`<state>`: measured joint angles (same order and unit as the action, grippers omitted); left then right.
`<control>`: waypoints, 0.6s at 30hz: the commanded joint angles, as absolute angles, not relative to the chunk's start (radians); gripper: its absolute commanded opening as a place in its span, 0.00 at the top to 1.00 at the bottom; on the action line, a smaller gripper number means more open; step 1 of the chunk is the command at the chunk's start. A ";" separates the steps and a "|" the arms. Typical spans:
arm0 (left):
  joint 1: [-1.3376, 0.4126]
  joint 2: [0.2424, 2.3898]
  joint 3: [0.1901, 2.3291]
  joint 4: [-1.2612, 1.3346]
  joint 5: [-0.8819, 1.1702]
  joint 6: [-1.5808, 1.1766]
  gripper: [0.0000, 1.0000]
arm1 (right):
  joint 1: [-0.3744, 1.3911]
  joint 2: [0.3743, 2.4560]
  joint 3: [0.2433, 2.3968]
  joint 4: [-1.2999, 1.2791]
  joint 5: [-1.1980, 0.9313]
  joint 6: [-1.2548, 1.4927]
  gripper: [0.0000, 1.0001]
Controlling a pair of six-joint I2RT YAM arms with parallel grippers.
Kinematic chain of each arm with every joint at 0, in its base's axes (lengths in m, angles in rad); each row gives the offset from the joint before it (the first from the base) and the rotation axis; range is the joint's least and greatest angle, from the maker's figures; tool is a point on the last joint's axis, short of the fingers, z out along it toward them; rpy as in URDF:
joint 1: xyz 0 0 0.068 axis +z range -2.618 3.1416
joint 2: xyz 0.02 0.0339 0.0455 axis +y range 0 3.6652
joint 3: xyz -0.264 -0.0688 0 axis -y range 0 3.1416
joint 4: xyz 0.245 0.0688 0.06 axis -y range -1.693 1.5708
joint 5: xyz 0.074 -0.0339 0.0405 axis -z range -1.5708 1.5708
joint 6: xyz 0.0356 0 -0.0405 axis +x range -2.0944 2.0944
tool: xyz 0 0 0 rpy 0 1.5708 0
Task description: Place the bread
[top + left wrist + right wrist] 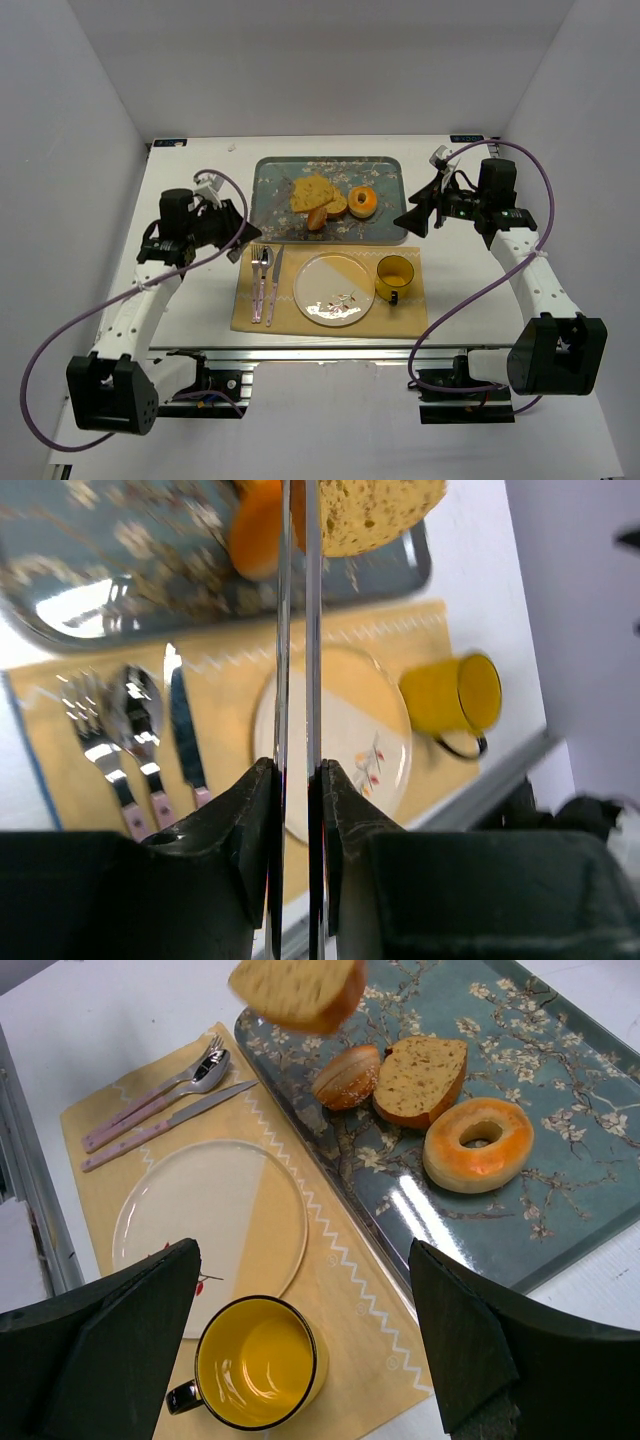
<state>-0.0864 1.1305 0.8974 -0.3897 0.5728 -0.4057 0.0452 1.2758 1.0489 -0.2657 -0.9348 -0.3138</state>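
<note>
Bread (313, 192) lies on the tray (385, 170) beside a bagel (362, 202); left gripper (238, 238) fingers together, right gripper (412, 217) fingers wide apart.

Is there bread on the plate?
No, the plate is bare; one slice of bread is held up over the tray, the rest lies on the tray.

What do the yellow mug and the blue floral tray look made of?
Yellow mug with dark rim: probably enamelled metal, glossy, judging by the thin black rim. Blue floral rectangular tray: likely lacquered metal or melamine; its surface mirrors the overhead light.
</note>
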 commanded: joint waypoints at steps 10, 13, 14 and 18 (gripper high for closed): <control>-0.199 0.940 0.762 -0.495 0.733 -0.273 1.00 | 0.038 1.293 1.065 -0.241 -0.971 -0.284 0.11; -0.232 0.965 0.758 -0.532 0.712 -0.249 1.00 | 0.038 1.296 1.071 -0.245 -0.969 -0.285 0.11; -0.253 0.980 0.759 -0.543 0.697 -0.242 1.00 | 0.038 1.296 1.074 -0.245 -0.969 -0.287 0.11; -0.302 1.002 0.753 -0.571 0.657 -0.235 1.00 | 0.038 1.295 1.077 -0.250 -0.965 -0.288 0.11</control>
<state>-0.2729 1.0035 0.7601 -0.5415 0.6788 -0.2665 0.0452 1.2957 1.0489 -0.2646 -0.9459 -0.2939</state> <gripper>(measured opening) 0.330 0.895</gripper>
